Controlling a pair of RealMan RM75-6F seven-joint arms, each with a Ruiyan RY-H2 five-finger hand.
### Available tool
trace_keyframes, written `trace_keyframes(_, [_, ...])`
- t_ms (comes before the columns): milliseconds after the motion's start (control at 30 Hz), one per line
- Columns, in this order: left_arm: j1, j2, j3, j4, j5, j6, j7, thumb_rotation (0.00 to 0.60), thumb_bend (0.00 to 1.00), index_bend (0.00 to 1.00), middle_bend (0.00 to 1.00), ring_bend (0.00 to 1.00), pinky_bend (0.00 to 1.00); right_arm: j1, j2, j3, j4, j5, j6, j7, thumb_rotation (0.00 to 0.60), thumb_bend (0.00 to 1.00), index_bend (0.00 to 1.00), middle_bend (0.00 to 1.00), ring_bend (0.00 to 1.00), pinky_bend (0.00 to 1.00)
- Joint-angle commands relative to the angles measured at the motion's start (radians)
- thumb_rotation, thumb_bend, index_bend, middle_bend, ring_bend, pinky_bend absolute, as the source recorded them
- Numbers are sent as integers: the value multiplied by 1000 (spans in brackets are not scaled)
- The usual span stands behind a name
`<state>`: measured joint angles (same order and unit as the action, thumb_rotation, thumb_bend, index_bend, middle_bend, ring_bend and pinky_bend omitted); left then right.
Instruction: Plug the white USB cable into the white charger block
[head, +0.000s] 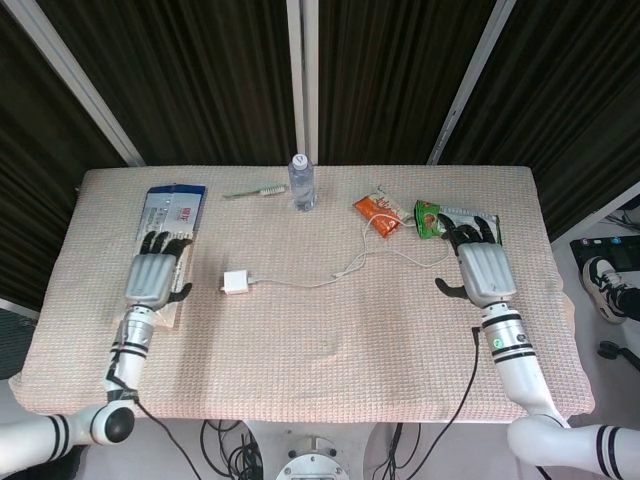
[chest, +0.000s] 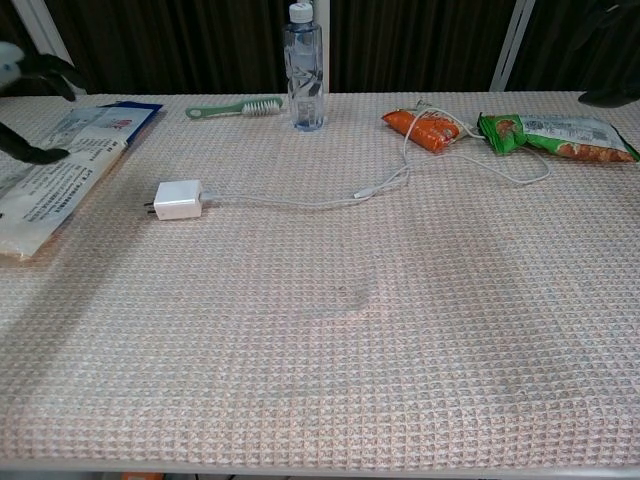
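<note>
So the white charger block (head: 235, 283) is lying flat on the woven tablecloth (head: 320, 350), left of centre in the head view, with nothing touching it. The white cable (head: 330, 275) is plugged into its right side and snakes off to the right, then curls up toward the upper right, where it loops over the orange snack packet (head: 377, 213) and ends up near the green snack packet (head: 458, 224).

Left hand (head: 153, 276) is over at the left edge of the frame, palm down, fingers spread and holding nothing, sitting above the lower end of the long plastic package (head: 160, 250). Right hand (head: 484, 268) is at the right side, also flat with fingers apart and empty, fingertips just over the green packet's edge. Both hands are well apart from the charger.

Up along the top middle there's a clear water bottle (head: 302, 182) standing upright, with a green hairbrush (head: 256, 191) lying just to its left.
</note>
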<state>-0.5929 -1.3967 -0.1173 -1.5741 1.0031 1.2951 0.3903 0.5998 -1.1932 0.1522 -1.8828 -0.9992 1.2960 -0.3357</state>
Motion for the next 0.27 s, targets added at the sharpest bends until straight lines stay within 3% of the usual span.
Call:
trace_keyframes(33, [146, 154, 77, -4, 176, 130, -178, 600, 242, 207, 204, 52, 0, -152, 97, -90, 44, -206, 84, 215, 600, 280, 146, 248, 111, 15])
trace_keyframes(267, [324, 274, 163, -18, 265, 267, -282, 600, 234, 217, 205, 52, 0, -309, 132, -156, 123, -340, 210, 399, 600, 281, 152, 246, 106, 15])
